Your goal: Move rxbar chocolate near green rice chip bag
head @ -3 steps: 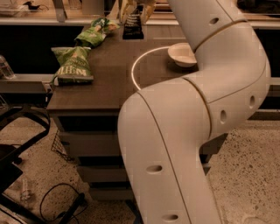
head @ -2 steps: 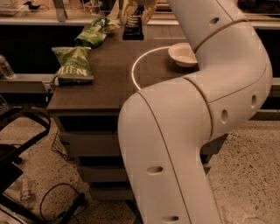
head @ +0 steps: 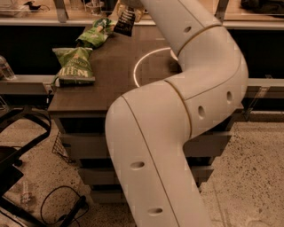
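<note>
The rxbar chocolate [head: 125, 22] is a dark flat bar hanging tilted just above the far end of the brown table [head: 102, 93]. My gripper [head: 128, 6] sits at the top edge of the view, shut on the bar's upper end; most of the gripper is cut off. The green rice chip bag [head: 95, 32], light green and glossy, lies on the table just left of the bar, a small gap apart. My big white arm [head: 177, 115] fills the middle and right of the view and hides the table's right part.
A broader, darker green bag [head: 74, 65] with pale lettering lies at the table's left edge. A pale ring [head: 141, 66] marks the tabletop. A black chair [head: 22, 133] and a cable [head: 62, 208] are on the floor at left. A bottle [head: 5, 68] stands at far left.
My arm has swung left, carrying the rxbar chocolate closer to the green rice chip bag. The arm now covers the white bowl seen earlier.
</note>
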You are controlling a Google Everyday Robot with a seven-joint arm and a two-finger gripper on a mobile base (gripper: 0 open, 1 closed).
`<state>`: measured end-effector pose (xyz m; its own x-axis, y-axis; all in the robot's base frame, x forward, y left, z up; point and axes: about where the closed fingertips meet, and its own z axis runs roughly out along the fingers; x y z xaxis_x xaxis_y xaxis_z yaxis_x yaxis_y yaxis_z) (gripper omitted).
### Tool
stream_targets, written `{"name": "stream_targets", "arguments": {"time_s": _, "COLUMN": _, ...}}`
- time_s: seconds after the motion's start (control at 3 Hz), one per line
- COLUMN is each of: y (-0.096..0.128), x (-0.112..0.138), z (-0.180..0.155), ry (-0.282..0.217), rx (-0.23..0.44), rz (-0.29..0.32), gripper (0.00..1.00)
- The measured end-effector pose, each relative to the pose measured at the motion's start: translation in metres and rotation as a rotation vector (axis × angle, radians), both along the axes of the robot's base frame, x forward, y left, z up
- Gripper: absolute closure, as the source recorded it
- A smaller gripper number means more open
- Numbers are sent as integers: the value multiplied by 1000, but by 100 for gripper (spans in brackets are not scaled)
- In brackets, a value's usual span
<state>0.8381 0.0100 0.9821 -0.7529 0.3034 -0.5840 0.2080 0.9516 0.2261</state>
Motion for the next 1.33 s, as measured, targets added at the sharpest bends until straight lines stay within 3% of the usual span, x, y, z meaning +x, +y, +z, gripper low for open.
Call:
{"name": "stream_targets", "arguments": {"time_s": 0.33, "y": 12, "x": 28, "z": -20, "ry": -48, "rx": 34, "rz": -71, "gripper": 100}}
{"name": "stream_targets", "arguments": {"time_s": 1.0, "y": 34, "x": 60, "z": -86, "ry": -28, "rx": 39, "rz": -161, "gripper": 100}}
{"name": "stream_targets", "arguments": {"time_s": 1.33, "y": 34, "x": 63, "z": -92, "ry": -26, "rx": 38, "rz": -169, "gripper": 100}}
